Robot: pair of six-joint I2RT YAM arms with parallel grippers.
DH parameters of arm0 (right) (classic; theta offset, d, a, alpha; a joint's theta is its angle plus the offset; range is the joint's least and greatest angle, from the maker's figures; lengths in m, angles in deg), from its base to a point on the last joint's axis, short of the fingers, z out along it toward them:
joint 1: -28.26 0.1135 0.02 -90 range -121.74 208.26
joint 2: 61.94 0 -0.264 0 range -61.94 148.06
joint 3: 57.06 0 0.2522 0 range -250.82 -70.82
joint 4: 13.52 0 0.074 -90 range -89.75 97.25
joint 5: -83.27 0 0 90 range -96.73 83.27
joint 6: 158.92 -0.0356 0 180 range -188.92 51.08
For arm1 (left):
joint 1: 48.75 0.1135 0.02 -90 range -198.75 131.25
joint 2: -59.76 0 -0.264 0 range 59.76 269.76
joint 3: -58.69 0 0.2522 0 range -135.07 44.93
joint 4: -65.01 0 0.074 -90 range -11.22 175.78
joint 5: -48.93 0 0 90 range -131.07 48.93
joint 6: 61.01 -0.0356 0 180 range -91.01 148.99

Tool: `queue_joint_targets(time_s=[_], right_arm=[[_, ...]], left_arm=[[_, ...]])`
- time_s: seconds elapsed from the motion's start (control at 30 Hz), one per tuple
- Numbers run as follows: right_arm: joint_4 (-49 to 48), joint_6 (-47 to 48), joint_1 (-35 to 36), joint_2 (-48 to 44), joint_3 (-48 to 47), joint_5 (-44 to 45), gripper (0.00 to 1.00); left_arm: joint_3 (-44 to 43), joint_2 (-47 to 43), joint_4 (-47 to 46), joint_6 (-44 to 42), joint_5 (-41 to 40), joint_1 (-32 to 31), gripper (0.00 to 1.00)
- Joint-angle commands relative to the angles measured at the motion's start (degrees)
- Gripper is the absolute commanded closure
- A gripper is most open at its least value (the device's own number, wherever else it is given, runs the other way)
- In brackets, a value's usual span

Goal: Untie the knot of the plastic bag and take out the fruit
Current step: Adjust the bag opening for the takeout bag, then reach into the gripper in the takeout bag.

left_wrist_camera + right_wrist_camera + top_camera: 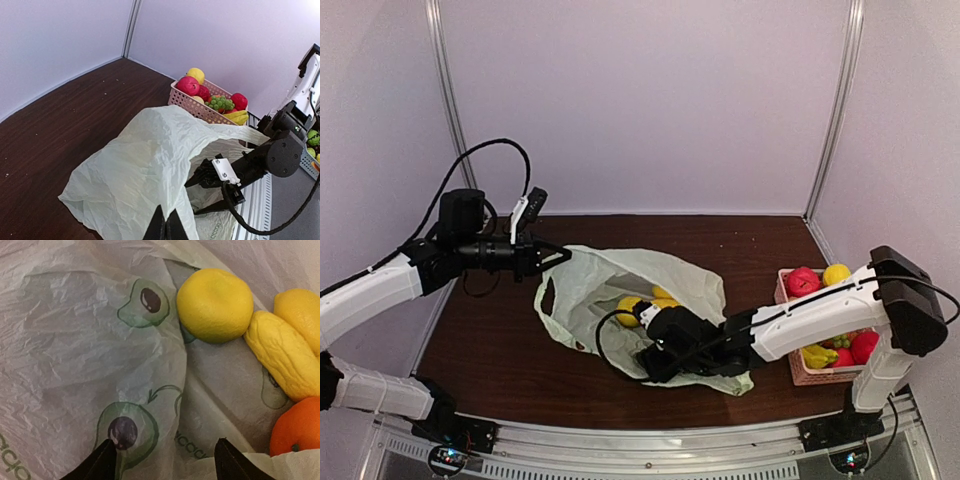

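My left hand [166, 219] is closed on a fold of the plastic bag [140, 170]. It pinches the thin pale green film and holds that side up off the desk [760, 250], toward the left edge. The bag lies across the middle of the desk, nearer the front edge. My right arm [810, 320] reaches in under the raised plastic from the near right side. My right hand [165, 460] is inside the bag, its fingers [102, 465] spread apart with nothing between them. Beneath them is only the crinkled floor of the bag, printed with avocados. The fruit [272, 347] sits just ahead of that hand, inside the bag and untouched. There is a round yellow one [215, 305], a long ridged yellow one [285, 367] touching it, another yellow one [300, 315] at the edge of the view, and an orange [297, 427] partly behind a fold of plastic. A pink basket [192, 102] stands at the right edge of the desk, close to the bag's right end. It is filled with red fruits [187, 86], green grapes [217, 102], bananas [817, 355] and a lemon [836, 273].
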Motion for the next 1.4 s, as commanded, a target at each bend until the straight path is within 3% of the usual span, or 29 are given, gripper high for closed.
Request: queue_joint_targets(time_s=[0.0,0.33,0.6,0.83,1.07,1.37], right_arm=[[-3.69,-1.89,2.99,-3.01,3.59,-5.23,0.31],[5.03,3.36,0.13,-5.21,-6.01,5.75,0.21],[5.41,8.42,-6.09,1.43,-12.49,4.34,0.19],[2.98,10.16,-7.44,7.51,-16.37,3.46,0.19],[1.26,9.58,-8.18,15.07,-21.00,5.15,0.08],[0.70,7.80,-11.06,20.92,-24.24,3.68,0.05]], left_arm=[[0.62,0.26,-1.33,-0.64,-1.65,0.02,1.00],[0.78,-0.44,-2.16,-0.57,1.02,0.02,1.00],[0.89,-0.90,-1.93,-0.72,0.91,0.02,1.00],[0.62,-0.64,-1.46,-0.87,0.58,0.02,1.00],[0.68,-0.85,-1.48,-0.89,0.67,0.02,1.00],[0.75,-0.90,-1.47,-0.82,0.87,0.02,1.00]])
